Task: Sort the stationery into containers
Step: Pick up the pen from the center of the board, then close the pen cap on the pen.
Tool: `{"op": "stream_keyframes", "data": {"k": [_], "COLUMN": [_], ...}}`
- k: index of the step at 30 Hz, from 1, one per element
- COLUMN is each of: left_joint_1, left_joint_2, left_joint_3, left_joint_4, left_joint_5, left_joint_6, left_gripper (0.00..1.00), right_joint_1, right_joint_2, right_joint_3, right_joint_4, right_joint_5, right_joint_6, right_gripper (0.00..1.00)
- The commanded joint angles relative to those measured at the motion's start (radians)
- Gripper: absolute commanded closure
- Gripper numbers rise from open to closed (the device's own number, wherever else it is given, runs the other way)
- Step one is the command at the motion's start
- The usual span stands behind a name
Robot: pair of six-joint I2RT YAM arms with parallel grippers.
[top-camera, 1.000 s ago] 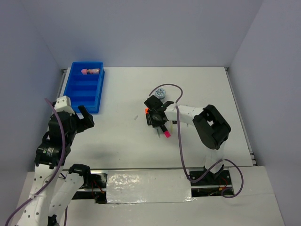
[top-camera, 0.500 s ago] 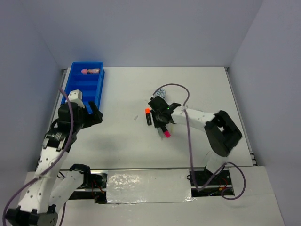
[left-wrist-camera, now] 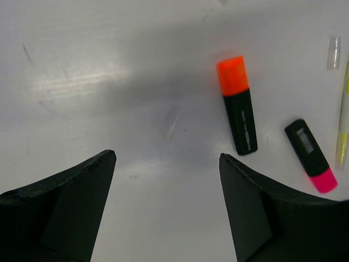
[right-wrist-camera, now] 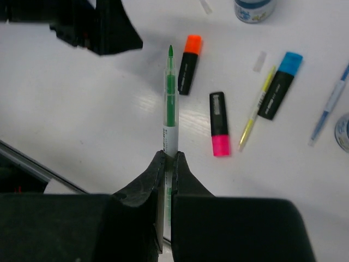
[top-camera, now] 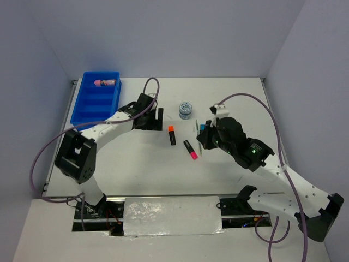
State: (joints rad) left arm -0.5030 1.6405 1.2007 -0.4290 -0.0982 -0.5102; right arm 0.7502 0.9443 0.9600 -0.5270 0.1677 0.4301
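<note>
The bright blue divided tray (top-camera: 95, 103) stands at the far left with a pink cylinder (top-camera: 104, 83) in its far compartment. My left gripper (top-camera: 155, 121) is open and empty, low over bare table (left-wrist-camera: 166, 155), just left of the orange-capped marker (left-wrist-camera: 237, 103) (top-camera: 172, 135). The pink-capped marker (left-wrist-camera: 312, 155) (top-camera: 190, 149) lies beside it. My right gripper (top-camera: 202, 139) is shut on a thin green pen (right-wrist-camera: 170, 103), held above the table (right-wrist-camera: 169, 155). A yellow pen (right-wrist-camera: 255, 112), a blue-capped marker (right-wrist-camera: 281, 84) and a thin blue pen (right-wrist-camera: 330, 106) lie to the right.
One patterned-top jar (top-camera: 186, 109) sits behind the markers; it also shows in the right wrist view (right-wrist-camera: 253, 8). A second jar (right-wrist-camera: 343, 131) shows at that view's right edge. A clear pen cap (left-wrist-camera: 333, 45) lies near the yellow pen.
My left arm has swung from beside the tray to the table's middle, next to the orange marker. My right gripper has drawn back to the right from the markers, with the green pen.
</note>
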Motion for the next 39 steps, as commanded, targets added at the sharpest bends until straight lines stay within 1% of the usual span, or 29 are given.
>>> {"op": "stream_keyframes", "data": {"k": [1,3,4,7,9,12,14,19,25,31,35,37,38,39], "left_joint_1": [0.000,-0.002,-0.002,0.000,-0.002,-0.002,-0.002,-0.014,-0.016,-0.016,-0.017,-0.017,-0.019,-0.020], "left_joint_2": [0.094,0.160,0.177,0.203,0.217,0.255,0.275,0.297,0.338,0.361,0.378,0.381,0.383,0.383], "left_joint_3": [0.126,0.192,0.215,0.218,0.218,0.232,0.226,0.195,0.211,0.214,0.192,0.180,0.175,0.168], "left_joint_4": [-0.007,-0.036,-0.056,-0.054,-0.056,-0.086,-0.096,-0.059,-0.044,-0.044,-0.036,-0.028,-0.024,-0.021], "left_joint_5": [0.020,0.026,0.023,0.058,0.080,0.066,0.069,0.091,0.091,0.086,0.075,0.081,0.080,0.075], "left_joint_6": [0.119,0.151,0.156,0.176,0.185,0.191,0.193,0.216,0.233,0.233,0.225,0.223,0.222,0.219], "left_gripper": [0.11,0.19,0.25,0.33,0.34,0.35,0.39,0.39,0.39,0.49,0.51,0.60,0.62,0.79], "right_joint_1": [0.000,0.000,0.001,-0.002,0.000,0.000,0.001,0.000,0.001,0.001,0.001,0.000,0.001,0.001], "right_joint_2": [-0.081,-0.123,-0.133,-0.150,-0.147,-0.133,-0.125,-0.114,-0.111,-0.116,-0.122,-0.130,-0.131,-0.134], "right_joint_3": [-0.036,-0.052,-0.056,-0.067,-0.070,-0.075,-0.079,-0.089,-0.087,-0.087,-0.081,-0.086,-0.087,-0.087], "right_joint_4": [-0.080,-0.088,-0.090,-0.093,-0.091,-0.077,-0.068,-0.050,-0.041,-0.045,-0.048,-0.042,-0.041,-0.039], "right_joint_5": [0.024,0.015,0.013,0.006,0.001,-0.013,-0.017,-0.040,-0.077,-0.080,-0.083,-0.085,-0.085,-0.085], "right_joint_6": [0.002,0.001,-0.001,-0.007,-0.014,-0.019,-0.022,-0.031,-0.042,-0.050,-0.051,-0.051,-0.050,-0.048], "right_gripper": [1.00,1.00,1.00,1.00,1.00,1.00,1.00,1.00,1.00,1.00,1.00,1.00,1.00,1.00]}}
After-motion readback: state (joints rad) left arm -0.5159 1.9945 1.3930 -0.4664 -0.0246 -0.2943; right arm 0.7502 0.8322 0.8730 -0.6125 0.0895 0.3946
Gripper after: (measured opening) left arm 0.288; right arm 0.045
